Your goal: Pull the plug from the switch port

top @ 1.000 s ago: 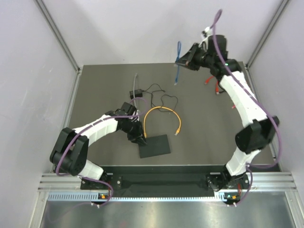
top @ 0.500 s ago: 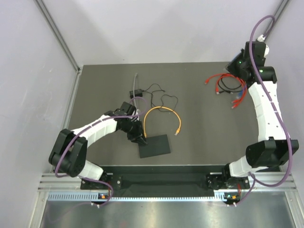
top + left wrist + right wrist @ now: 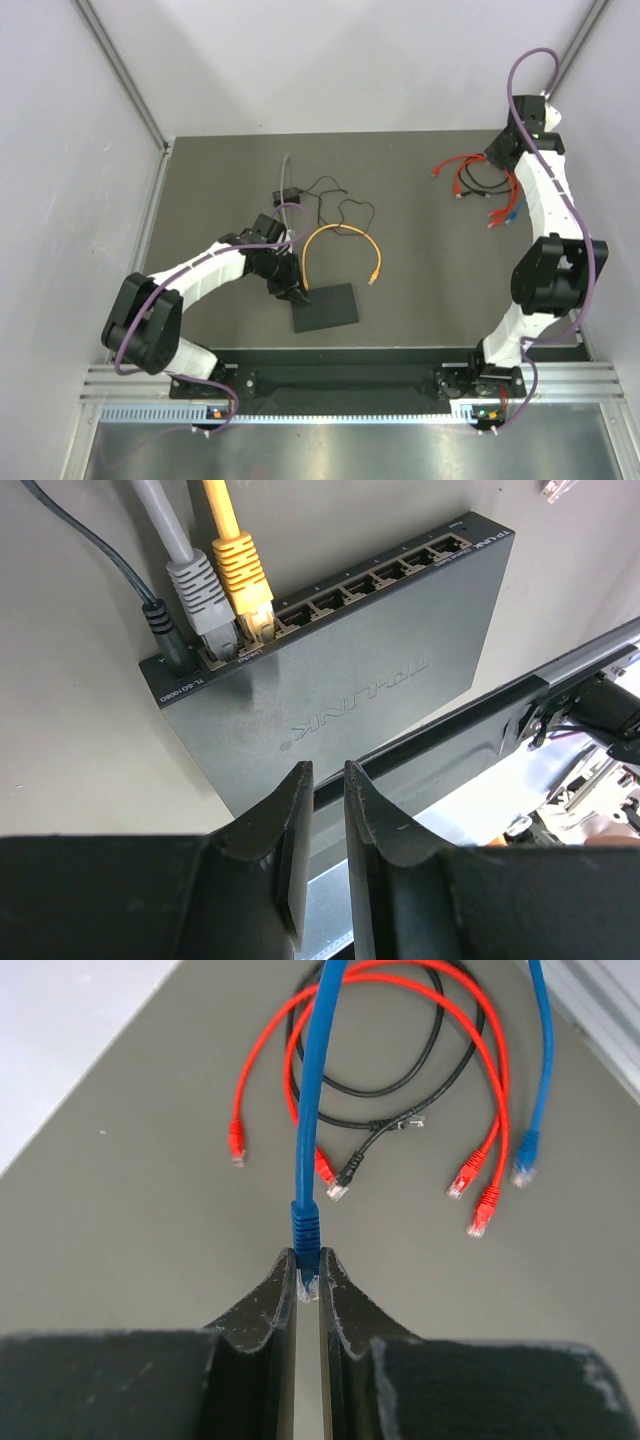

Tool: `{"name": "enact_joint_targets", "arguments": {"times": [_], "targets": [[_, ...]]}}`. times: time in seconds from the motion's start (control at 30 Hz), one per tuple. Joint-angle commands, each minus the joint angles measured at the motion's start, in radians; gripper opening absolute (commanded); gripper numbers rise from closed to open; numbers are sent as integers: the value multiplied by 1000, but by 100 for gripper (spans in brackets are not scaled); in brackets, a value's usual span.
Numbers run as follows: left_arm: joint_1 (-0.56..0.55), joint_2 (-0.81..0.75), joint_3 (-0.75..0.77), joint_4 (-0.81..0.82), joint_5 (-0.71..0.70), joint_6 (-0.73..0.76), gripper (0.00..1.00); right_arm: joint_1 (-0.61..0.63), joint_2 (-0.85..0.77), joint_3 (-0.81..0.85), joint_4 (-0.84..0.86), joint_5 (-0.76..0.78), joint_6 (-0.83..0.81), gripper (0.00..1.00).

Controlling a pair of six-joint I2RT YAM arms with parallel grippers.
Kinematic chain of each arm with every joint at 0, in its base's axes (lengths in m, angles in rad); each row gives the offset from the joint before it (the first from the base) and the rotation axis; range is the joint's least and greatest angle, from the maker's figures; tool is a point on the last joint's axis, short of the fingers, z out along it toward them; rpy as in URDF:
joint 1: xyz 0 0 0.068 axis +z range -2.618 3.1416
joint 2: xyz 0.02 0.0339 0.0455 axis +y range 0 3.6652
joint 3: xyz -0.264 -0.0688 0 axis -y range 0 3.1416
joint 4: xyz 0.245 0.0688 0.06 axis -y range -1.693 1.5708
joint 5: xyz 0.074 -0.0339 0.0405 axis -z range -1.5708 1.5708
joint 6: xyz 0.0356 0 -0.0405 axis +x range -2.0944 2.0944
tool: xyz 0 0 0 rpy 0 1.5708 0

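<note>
The black switch [image 3: 326, 307] lies flat near the front of the table. In the left wrist view the switch [image 3: 340, 670] has a yellow plug [image 3: 245, 575] and a grey plug [image 3: 200, 595] seated in its two leftmost ports, with a black power plug [image 3: 160, 630] beside them. My left gripper [image 3: 325, 770] hovers over the switch's rear half, open by a narrow gap and empty; from above the left gripper [image 3: 292, 293] sits at the switch's left corner. My right gripper [image 3: 308, 1260] is shut on a blue cable's plug [image 3: 306, 1225] at the far right [image 3: 500, 150].
Red cables [image 3: 480, 1060] and a black cable [image 3: 400, 1090] lie coiled under the right gripper, with another blue plug end [image 3: 525, 1150] beside them. The yellow cable [image 3: 330, 235] loops back from the switch to a loose end [image 3: 376, 275]. A black adapter [image 3: 290, 196] lies behind it.
My right arm has swung from the back middle to the far right corner, carrying the blue cable down over the cable pile. The left arm has not moved.
</note>
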Motion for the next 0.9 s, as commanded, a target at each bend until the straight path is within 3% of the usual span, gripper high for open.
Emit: {"name": "enact_joint_targets", "arguments": {"times": [0.0,0.3,0.7,0.73,0.77,0.87], "targets": [[0,-35,35,-5,-9,18,25,-11,41,41,63,7,-10,0],[0,-52,27,-54,-37,7,24,10,196,78,112,-71,21,5],[0,-71,26,-89,-58,-17,24,15,377,176,187,-315,-24,17],[-2,-72,21,-90,-58,-24,24,15,391,186,190,-348,-31,23],[-2,-75,20,-90,-58,-25,24,15,405,200,189,-372,-42,38],[-3,-80,16,-91,-58,-31,25,18,446,252,169,-430,-55,59]]}}
